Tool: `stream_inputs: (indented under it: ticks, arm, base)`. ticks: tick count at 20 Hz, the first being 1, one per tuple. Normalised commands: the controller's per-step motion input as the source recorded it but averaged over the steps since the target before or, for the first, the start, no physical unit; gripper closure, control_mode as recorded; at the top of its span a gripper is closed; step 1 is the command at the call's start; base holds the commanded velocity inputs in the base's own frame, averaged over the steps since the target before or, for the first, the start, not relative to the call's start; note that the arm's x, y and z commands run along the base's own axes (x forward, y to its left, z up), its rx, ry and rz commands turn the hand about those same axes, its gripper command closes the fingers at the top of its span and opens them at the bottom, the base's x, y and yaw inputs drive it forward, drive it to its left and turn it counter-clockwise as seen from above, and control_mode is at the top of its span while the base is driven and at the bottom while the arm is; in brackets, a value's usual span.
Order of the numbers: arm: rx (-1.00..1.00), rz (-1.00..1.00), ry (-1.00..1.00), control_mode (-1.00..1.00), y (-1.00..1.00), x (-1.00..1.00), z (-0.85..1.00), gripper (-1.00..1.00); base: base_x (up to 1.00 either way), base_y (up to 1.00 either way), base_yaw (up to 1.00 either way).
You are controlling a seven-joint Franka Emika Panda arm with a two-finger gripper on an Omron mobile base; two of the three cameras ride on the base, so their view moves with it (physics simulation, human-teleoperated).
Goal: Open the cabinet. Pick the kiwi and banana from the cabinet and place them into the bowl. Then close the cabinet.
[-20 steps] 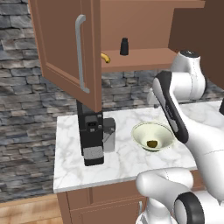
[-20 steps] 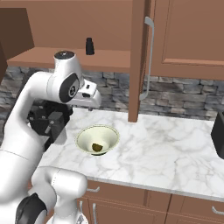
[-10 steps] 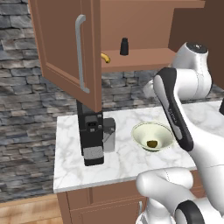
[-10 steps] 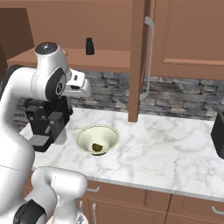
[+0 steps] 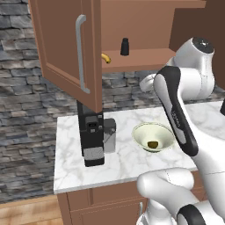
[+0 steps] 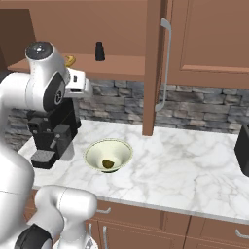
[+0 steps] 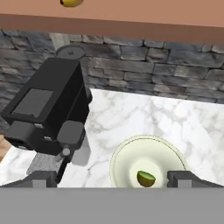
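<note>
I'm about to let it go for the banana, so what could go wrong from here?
1. The banana lies at the shelf's edge beside the open cabinet door; the rising arm might clip the door.
2. A small black bottle stands nearby and could topple.
3. The open tool hangs above the bowl holding the kiwi; a swing might nudge it.

Reddish-brown wood on the cabinet (image 5: 66, 48), with a silver bar handle (image 5: 80, 52) on its door. On the shelf, a yellow banana (image 5: 106, 58) with a darker tip beside a small black bottle (image 5: 125, 46). White counter (image 6: 194, 165), veined in grey marble. Pale cream-green bowl (image 7: 127, 157), an olive-brown kiwi (image 7: 146, 178) in it. Black coffee machine (image 5: 92, 136), and grey mottled stone on the wall (image 5: 26, 110).
</note>
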Motion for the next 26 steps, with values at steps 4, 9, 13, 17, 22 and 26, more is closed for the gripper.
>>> stream_inputs:
  ticks: [4, 9, 13, 17, 22, 26]
  arm:
    - [0.05, 0.05, -0.02, -1.0, 0.15, 0.07, 0.3, -1.0]
    - [0.05, 0.05, -0.03, -1.0, 0.17, 0.17, 0.21, -1.0]
    - [0.03, 0.06, -0.05, -1.0, 0.27, 0.21, 0.16, -1.0]
    - [0.01, 0.06, -0.04, -1.0, 0.33, 0.26, 0.15, -1.0]
    - [0.01, 0.06, -0.05, -1.0, 0.31, 0.31, 0.16, -1.0]
    - [0.02, 0.06, -0.02, -1.0, 0.31, 0.38, 0.1, -1.0]
  base:
    - [0.0, 0.0, 0.0]
    - [0.0, 0.0, 0.0]
    - [0.0, 0.0, 0.0]
    - [0.0, 0.0, 0.0]
    - [0.0, 0.0, 0.0]
    - [0.0, 0.0, 0.0]
